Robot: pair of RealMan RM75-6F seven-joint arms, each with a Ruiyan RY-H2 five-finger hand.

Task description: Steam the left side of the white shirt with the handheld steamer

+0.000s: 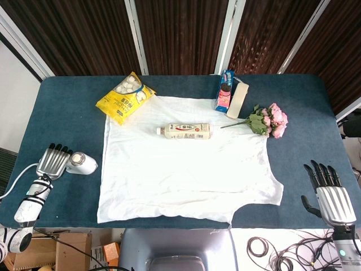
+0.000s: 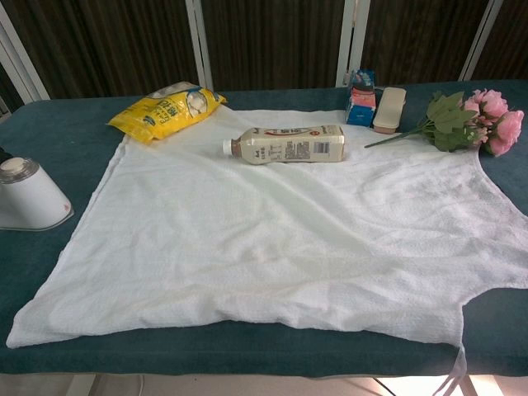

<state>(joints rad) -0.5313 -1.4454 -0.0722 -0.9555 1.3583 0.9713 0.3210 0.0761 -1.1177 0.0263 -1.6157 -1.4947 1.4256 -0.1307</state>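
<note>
— Head view first: where do we stand with the white handheld steamer with a rounded plastic body (image 1: pixel 83 164)?

— It lies on the dark blue cloth-covered table (image 1: pixel 67 107), just off the left edge of the white crinkled shirt (image 1: pixel 180 175) that is spread flat. Our left hand (image 1: pixel 53 162) is right against the steamer on the side away from the shirt, its fingers laid close together over the handle end. We cannot tell whether they are truly wrapped around it; we judge the grasp is only being taken.

— And the other hand?

— Our right hand (image 1: pixel 330 195) rests well apart from the shirt, off its right hem corner, fingers apart and holding nothing. The left is plainly the nearer one.

— Which way does the move run?

— The steamer's long axis points across towards the shirt, so we expect a lift and a short carry sideways onto the shirt's left side. The chest view shows the steamer body (image 2: pixel 29 198) beside that edge, with neither hand visible there.

— Anything in the way?

— A yellow snack bag (image 1: pixel 125 97) overlaps the shirt's far left corner, and a pale plastic drink bottle (image 1: pixel 183 131) lies on the shirt near its far edge.
</note>
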